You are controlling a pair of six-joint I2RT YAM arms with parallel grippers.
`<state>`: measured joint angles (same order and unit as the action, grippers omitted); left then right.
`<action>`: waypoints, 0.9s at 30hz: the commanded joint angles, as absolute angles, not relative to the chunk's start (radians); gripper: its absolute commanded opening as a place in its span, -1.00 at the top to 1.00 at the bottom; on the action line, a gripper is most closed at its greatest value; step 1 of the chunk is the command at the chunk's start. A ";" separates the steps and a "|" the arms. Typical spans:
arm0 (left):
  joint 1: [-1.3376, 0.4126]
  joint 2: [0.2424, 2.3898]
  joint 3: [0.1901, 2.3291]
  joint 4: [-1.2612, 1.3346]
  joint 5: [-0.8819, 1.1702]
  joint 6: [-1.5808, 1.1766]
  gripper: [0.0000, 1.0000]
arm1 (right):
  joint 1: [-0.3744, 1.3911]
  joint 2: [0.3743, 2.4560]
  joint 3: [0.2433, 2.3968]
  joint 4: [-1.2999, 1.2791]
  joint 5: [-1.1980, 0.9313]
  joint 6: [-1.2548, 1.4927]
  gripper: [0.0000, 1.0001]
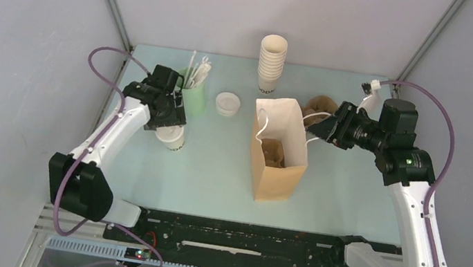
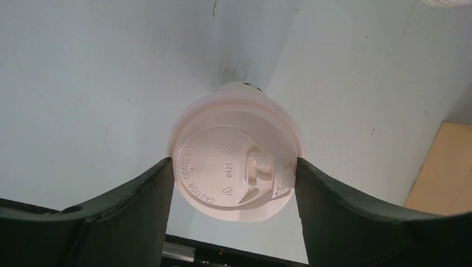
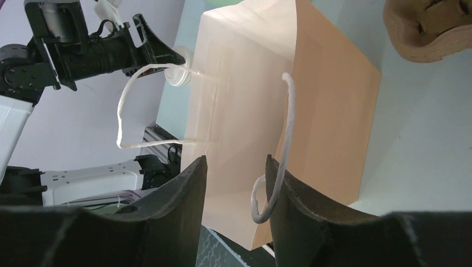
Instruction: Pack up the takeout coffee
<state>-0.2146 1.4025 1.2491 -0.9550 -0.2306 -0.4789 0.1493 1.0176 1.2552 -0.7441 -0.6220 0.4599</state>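
Left gripper (image 2: 234, 162) points down at a slant over the takeout coffee (image 1: 172, 140), its two dark fingers (image 2: 139, 206) set against opposite sides of the white lid's rim, so it has the cup by the lid. From the wrist camera the embossed lid fills the space between the jaws, with pale table (image 1: 214, 172) beneath. Whether the cup's base rests on the table or hangs just above it is hard to judge from overhead. The cup is at the table's left side, just in front of the mint-green cup (image 1: 194, 98) with its straws, and well apart from the paper bag (image 1: 278, 181).

That bag stands upright and open near the middle of the table, something brown lying inside it. The right gripper (image 3: 236, 160) reaches in sideways at the bag's right wall, jaws parted by a narrow gap and clamping nothing. One white cord handle (image 3: 283, 133) hangs along the inner edge of one finger.

Behind the bag rises a stack of lidless white cups (image 1: 272, 62), with a brown moulded carrier (image 1: 321, 106) to its right. A loose white lid (image 1: 227, 103) lies between the green cup and the bag.
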 commanded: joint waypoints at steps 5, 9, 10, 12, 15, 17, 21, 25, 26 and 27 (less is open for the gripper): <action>-0.258 1.303 1.260 -1.026 -0.206 -0.487 -0.23 | 0.144 1.015 1.297 -0.728 -0.602 0.492 0.05; -0.293 1.252 1.293 -1.072 -0.196 -0.506 -0.21 | 0.144 1.018 1.299 -0.719 -0.598 0.498 0.06; -0.303 1.239 1.303 -1.083 -0.192 -0.512 -0.20 | 0.145 1.020 1.299 -0.717 -0.600 0.499 0.09; -0.322 1.212 1.326 -1.107 -0.184 -0.519 -0.19 | 0.144 1.021 1.303 -0.720 -0.601 0.499 0.12; -0.362 1.183 1.377 -1.151 -0.182 -0.528 -0.18 | 0.144 1.018 1.309 -0.723 -0.602 0.493 0.14; -0.391 1.159 1.401 -1.176 -0.181 -0.530 -0.17 | 0.144 1.018 1.308 -0.724 -0.599 0.491 0.17; -0.434 1.096 1.421 -1.203 -0.172 -0.527 -0.16 | 0.142 1.021 1.311 -0.720 -0.584 0.498 0.34; -0.440 1.029 1.406 -1.217 -0.146 -0.519 -0.15 | 0.156 1.021 1.321 -0.688 -0.604 0.555 0.60; -0.440 1.013 1.401 -1.224 -0.144 -0.515 -0.15 | 0.170 1.018 1.325 -0.671 -0.608 0.566 0.69; -0.440 1.000 1.400 -1.233 -0.143 -0.513 -0.15 | 0.179 1.018 1.332 -0.652 -0.612 0.573 0.75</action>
